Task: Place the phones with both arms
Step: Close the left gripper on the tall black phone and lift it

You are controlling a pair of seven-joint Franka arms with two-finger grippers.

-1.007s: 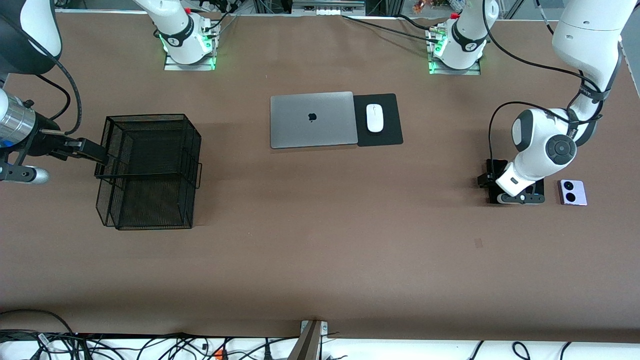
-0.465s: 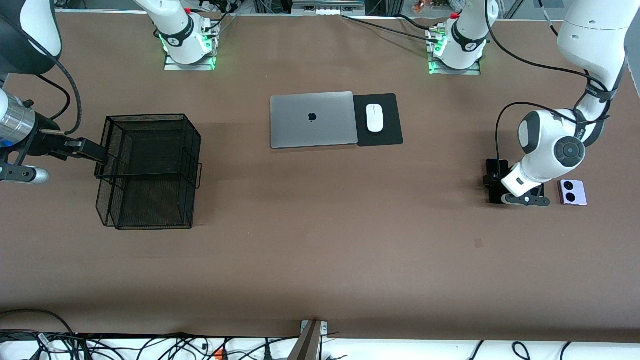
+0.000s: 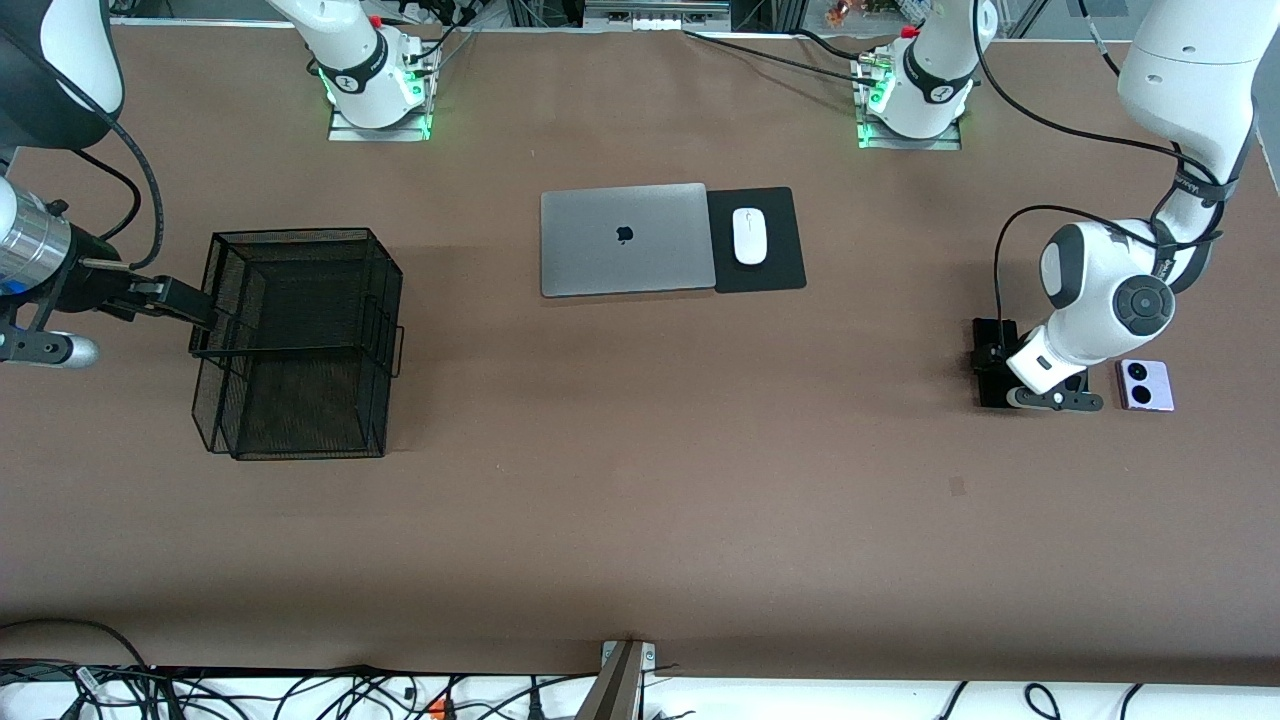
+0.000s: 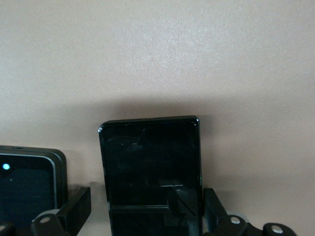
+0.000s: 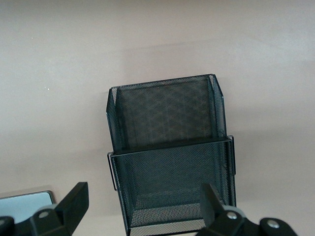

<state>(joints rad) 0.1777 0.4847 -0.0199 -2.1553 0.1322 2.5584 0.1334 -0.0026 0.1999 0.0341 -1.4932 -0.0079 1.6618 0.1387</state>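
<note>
Toward the left arm's end of the table, a lavender phone with two black circles lies flat. Just beside it a black phone lies under the left gripper, whose fingers stand spread on either side of it without clamping. Toward the right arm's end, the right gripper hangs open at the black mesh basket. Farther from the camera sit a silver laptop and a white mouse on its black pad.
</note>
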